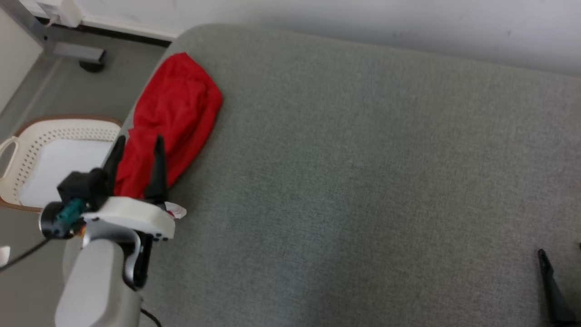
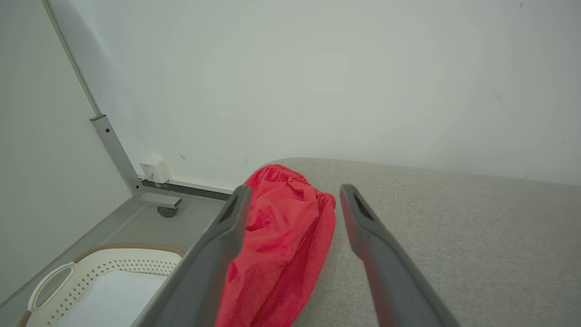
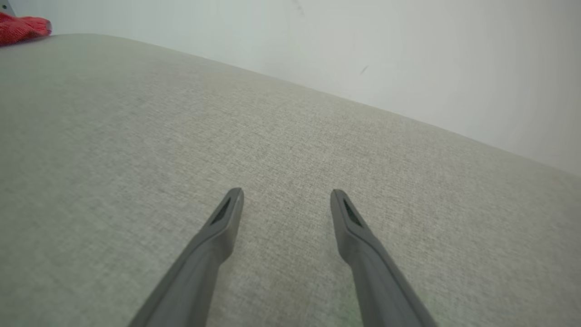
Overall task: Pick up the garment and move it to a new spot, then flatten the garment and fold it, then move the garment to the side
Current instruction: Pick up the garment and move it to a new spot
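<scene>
The red garment [image 1: 177, 104] lies bunched in a long heap along the edge of the grey fabric surface [image 1: 363, 181], directly ahead of the left tool [image 1: 140, 141] and partly under its 2 fingers, which stand wide apart with nothing gripped between them. In the left wrist view the heap runs up the gap between those fingers and slightly toward the inner side of the left tool [image 2: 296, 188], its far end showing a gathered, elastic-looking hem. Whether the near end hangs over the edge cannot be told. The right tool [image 3: 286, 191] hovers low over bare fabric with its fingers apart and empty, the garment well off to its far left. Beyond the outer finger of the left tool, down on the floor, stands a pale perforated basket [image 1: 27, 136]. The cloth looks light, soft and slightly fuzzy, like terry or fleece, so it should not slip from the pads, but it will droop and unroll as soon as it is lifted and gives no stiff edge to push against. A pinch on 1 raised fold near the middle of the heap, just ahead of the fingertips, would likely carry the whole piece; taking the gathered hem at the far end would serve better for spreading it flat later. Closing too deep risks catching the surface's own covering beneath the cloth.
</scene>
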